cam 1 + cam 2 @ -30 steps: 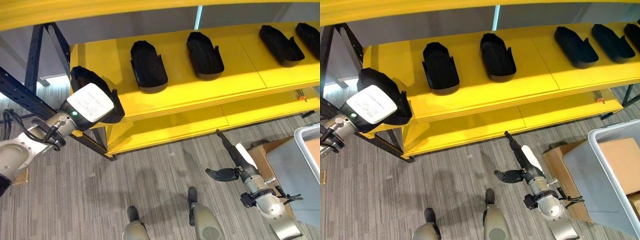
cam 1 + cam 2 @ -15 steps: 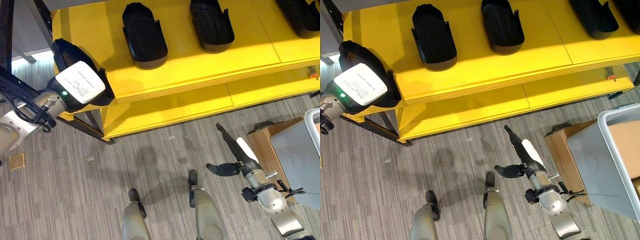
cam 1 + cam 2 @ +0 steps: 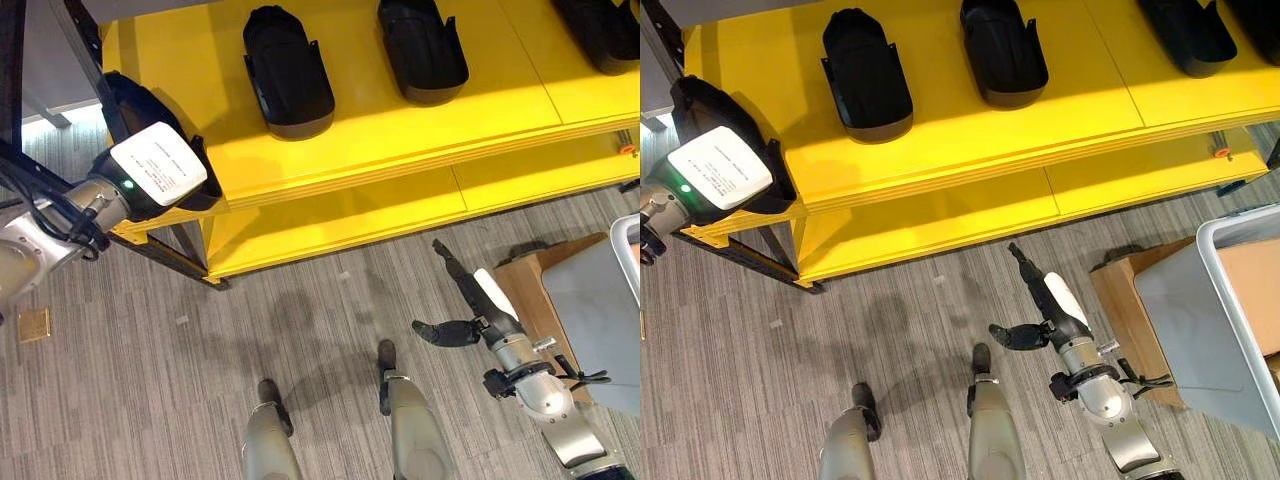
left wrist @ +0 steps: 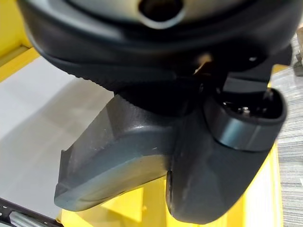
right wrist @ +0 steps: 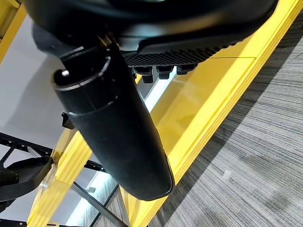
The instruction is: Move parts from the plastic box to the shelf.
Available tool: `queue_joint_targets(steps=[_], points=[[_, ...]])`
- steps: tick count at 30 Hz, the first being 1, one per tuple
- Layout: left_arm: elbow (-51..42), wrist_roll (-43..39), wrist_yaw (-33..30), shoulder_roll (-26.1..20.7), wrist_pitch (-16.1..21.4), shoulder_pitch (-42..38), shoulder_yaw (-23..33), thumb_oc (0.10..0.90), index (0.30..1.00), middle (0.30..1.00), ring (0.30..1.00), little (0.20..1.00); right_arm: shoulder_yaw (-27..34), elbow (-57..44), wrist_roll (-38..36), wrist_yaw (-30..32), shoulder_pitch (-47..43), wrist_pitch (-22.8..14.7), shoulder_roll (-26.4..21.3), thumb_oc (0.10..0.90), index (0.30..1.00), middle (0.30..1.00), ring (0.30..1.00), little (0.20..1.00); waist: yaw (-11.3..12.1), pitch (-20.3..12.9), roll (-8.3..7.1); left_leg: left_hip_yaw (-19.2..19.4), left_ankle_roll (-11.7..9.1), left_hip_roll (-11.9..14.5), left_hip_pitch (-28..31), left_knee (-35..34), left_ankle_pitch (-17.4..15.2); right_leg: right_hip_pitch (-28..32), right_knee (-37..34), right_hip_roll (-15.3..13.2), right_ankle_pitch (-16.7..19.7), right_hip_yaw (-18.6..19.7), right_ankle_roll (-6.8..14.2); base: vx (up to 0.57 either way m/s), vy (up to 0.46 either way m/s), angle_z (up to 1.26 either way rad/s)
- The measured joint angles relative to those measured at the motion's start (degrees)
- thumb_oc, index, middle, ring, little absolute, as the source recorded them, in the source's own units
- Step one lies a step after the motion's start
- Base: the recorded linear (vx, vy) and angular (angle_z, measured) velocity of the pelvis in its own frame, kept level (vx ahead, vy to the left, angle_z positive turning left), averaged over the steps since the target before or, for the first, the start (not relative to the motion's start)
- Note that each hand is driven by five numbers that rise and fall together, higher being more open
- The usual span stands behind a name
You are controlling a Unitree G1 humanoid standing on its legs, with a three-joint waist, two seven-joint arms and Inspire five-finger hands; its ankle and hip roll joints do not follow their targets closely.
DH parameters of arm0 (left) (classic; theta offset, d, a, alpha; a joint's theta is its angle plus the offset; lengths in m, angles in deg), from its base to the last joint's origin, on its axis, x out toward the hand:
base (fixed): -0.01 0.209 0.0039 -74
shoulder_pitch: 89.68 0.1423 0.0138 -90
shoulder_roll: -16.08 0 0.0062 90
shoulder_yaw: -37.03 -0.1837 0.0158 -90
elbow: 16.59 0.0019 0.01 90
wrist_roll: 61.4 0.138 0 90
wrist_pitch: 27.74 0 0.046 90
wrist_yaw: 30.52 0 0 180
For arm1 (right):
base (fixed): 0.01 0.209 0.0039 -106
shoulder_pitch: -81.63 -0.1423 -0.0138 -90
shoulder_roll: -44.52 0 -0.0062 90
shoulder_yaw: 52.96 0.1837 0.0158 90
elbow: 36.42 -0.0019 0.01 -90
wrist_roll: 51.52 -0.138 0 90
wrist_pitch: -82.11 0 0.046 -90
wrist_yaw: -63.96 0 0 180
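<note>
While the left hand (image 3: pixel 150 180) sits at the shelf's (image 3: pixel 400 140) left end, it carries a black part (image 4: pixel 118 161); the left wrist view shows the thumb and fingers (image 4: pixel 222 165) curled round that part's dark grey shell. The part overlaps the yellow board's left corner, with its long axis running roughly from the front edge toward the back, much like the two placed parts (image 3: pixel 288 70) lying further right on the same board. Whether its underside already touches the board cannot be told. The free yellow surface lies just to the right of the held part, between it and the nearest placed part, but the setting-down probably calls for only a slight move inward, keeping the same heading. The right hand (image 3: pixel 1045 300) hangs low over the floor, well apart from the shelf, fingers straight and holding nothing, beside the plastic box (image 3: pixel 1200 330) at the right.
</note>
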Motion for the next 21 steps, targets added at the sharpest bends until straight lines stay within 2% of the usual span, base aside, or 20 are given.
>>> queue_joint_targets(steps=[9, 12, 14, 16, 19, 21], points=[[1.0, 0.0, 0.0, 0.0, 0.0, -4.8, -5.6, 0.4, 0.3, 0.3, 0.3, 0.3, 0.0, -0.1, 0.0, 0.0, 0.1, 0.0, -0.2, 0.9, 1.0, 1.0, 1.0, 1.0, 0.0, -0.1, 0.17, -0.2, 0.1, -0.3, -1.0, 0.8, -0.1, -0.5, 0.2, -0.2, 0.3, 0.0, 0.4, 0.01, 0.007, 0.02], [2.2, 0.0, 0.1, 0.0, 0.1, -8.5, -10.0, 0.4, 0.3, 0.3, 0.3, 0.3, 0.0, -0.2, 0.0, 0.0, 0.1, 0.0, -0.2, 0.9, 1.0, 1.0, 1.0, 1.0, 0.1, -0.2, 0.17, -0.3, 0.1, -0.3, -1.0, 0.8, -0.5, -0.4, 0.2, -0.2, 0.0, 0.0, -0.1, 0.08, 0.028, -0.01], [2.4, 0.0, 0.1, -0.1, 0.2, -9.3, -10.9, 0.4, 0.3, 0.3, 0.3, 0.3, 0.1, -0.3, 0.0, 0.0, 0.2, 0.0, -0.1, 0.9, 1.0, 1.0, 1.0, 1.0, -0.2, -0.4, 0.19, -0.1, 0.2, -0.3, -1.1, 1.2, -0.3, -0.5, 0.0, -0.1, 0.5, 0.4, 0.2, 0.03, 0.033, -0.05], [2.3, 0.0, 0.2, -0.4, 0.2, -13.0, -15.1, 0.4, 0.3, 0.3, 0.3, 0.3, 0.0, -0.4, 0.0, -0.1, 0.1, 0.0, -0.3, 0.9, 1.0, 1.0, 1.0, 1.0, 0.1, -0.4, 0.16, 0.1, 0.3, -0.2, -1.5, 1.7, -1.0, -0.6, -0.1, -0.2, 0.1, 0.3, 0.1, 0.05, 0.015, -0.02], [2.1, 0.0, 0.2, -0.7, 0.4, -14.7, -16.0, 0.4, 0.3, 0.3, 0.3, 0.3, 0.0, -0.4, 0.0, -0.1, 0.4, 0.0, -0.3, 0.9, 1.0, 1.0, 1.0, 1.0, -0.4, -0.6, 0.21, -0.1, 0.5, -0.4, -1.9, 2.4, -1.1, -0.6, -0.3, -0.3, 0.7, 0.4, 0.8, 0.0, 0.0, 0.0], [2.3, 0.0, 0.2, -1.1, 0.4, -18.3, -19.4, 0.4, 0.3, 0.3, 0.3, 0.3, 0.0, -0.4, 0.0, -0.1, 0.4, 0.0, -0.3, 0.9, 1.0, 1.0, 1.0, 1.0, -0.4, -0.6, 0.22, -0.1, 0.5, -0.4, -2.0, 2.5, -1.2, -0.6, -0.5, -0.3, 0.9, 0.4, 0.8, 0.0, 0.0, 0.0]])
